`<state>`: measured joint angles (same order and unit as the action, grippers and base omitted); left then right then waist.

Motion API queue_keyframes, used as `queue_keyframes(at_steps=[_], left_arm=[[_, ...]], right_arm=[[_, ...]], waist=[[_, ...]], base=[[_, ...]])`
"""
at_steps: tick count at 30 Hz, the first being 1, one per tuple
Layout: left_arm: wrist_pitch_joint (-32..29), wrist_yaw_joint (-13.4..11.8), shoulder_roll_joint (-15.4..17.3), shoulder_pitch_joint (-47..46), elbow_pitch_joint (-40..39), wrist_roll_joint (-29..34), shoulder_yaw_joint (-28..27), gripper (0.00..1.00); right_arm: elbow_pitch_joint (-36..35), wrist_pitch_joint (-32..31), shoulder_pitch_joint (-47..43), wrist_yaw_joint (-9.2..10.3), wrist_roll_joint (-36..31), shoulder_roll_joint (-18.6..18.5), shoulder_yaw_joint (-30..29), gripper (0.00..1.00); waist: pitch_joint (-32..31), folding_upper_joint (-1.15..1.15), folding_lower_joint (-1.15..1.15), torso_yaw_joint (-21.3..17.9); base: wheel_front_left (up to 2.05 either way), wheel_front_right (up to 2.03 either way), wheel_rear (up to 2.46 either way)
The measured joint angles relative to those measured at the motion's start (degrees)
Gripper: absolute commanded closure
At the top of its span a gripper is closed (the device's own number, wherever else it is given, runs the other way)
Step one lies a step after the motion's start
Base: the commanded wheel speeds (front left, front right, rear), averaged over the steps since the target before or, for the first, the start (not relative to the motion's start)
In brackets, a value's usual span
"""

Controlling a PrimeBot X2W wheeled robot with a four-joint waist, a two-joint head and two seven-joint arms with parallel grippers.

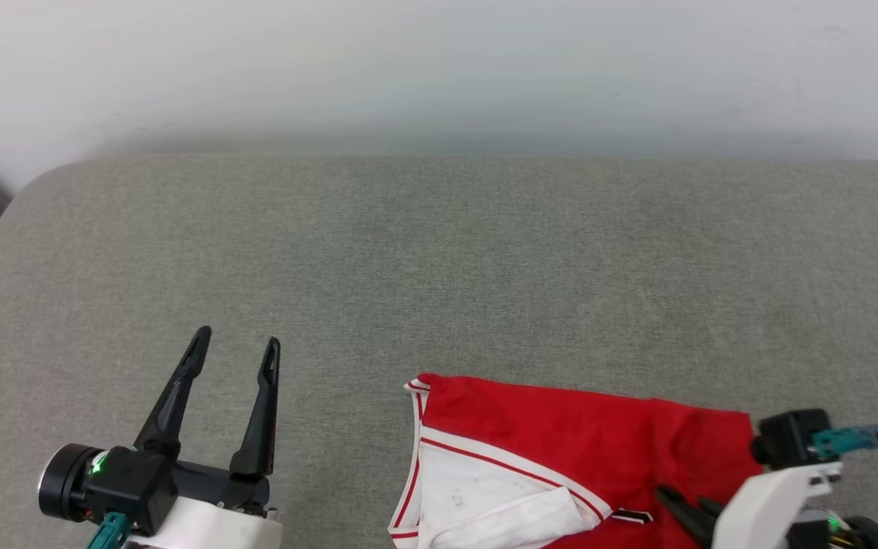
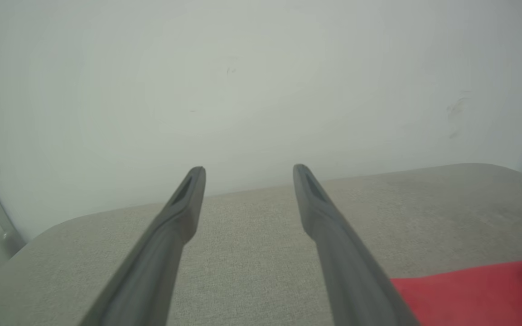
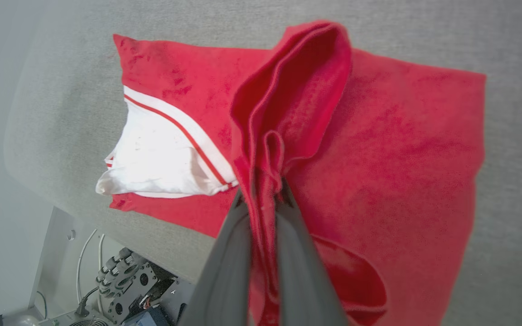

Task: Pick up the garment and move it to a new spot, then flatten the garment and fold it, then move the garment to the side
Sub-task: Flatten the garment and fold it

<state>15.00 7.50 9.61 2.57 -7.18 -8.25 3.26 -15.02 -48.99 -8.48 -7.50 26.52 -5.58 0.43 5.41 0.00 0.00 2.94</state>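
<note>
Shirt (image 1: 561,435) lies at the near edge of the bench (image 1: 439,252), right of the middle. It is mostly flat, with one white sleeve (image 1: 477,496) tucked across its left end. Right gripper (image 3: 265,195) is closed tight on a raised ridge of red cloth near the shirt's middle. That fold tents up past the fingers while the rest lies on the padding. Left gripper (image 1: 239,339) stands wide open with nothing between its fingers, over bare bench toward the near left corner, well apart from the shirt. Risks, as a judgement: the pinch takes only a thin fold, so a pull could let the cloth slip out. Lifting from one point with no help from the left side would likely bunch the shirt and flop the sleeve loose, spoiling any flattening. The shirt sits right by the near edge, so a drag toward the robot could spill it off. No lettering shows, so which face is up cannot be told.
</note>
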Motion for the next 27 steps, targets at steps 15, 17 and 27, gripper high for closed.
queue_keyframes(at_steps=[15, 17, 27], left_arm=[[0.1, 0.0, 0.3, -0.6, 0.0, -0.6, 1.3, 0.0], [0.1, 0.0, 0.3, -0.8, 0.0, -0.6, 1.2, 0.0], [0.1, 0.0, 0.3, -1.4, -0.1, -0.8, 1.2, 0.0]], right_arm=[[7.4, 1.0, 7.5, 0.0, 10.6, 2.6, 13.0, 1.0], [9.5, 2.2, 8.8, 0.0, 11.3, 2.6, 13.7, 1.0], [18.4, 7.2, 14.3, 0.0, 13.6, 2.6, 16.6, 0.0]], waist=[[0.6, 0.0, 0.0, 4.3], [1.0, 0.0, 0.0, 4.8], [2.3, 0.0, 0.0, 6.4]], base=[[0.0, 0.0, 0.0], [0.0, 0.0, 0.0], [0.0, 0.0, 0.0]])
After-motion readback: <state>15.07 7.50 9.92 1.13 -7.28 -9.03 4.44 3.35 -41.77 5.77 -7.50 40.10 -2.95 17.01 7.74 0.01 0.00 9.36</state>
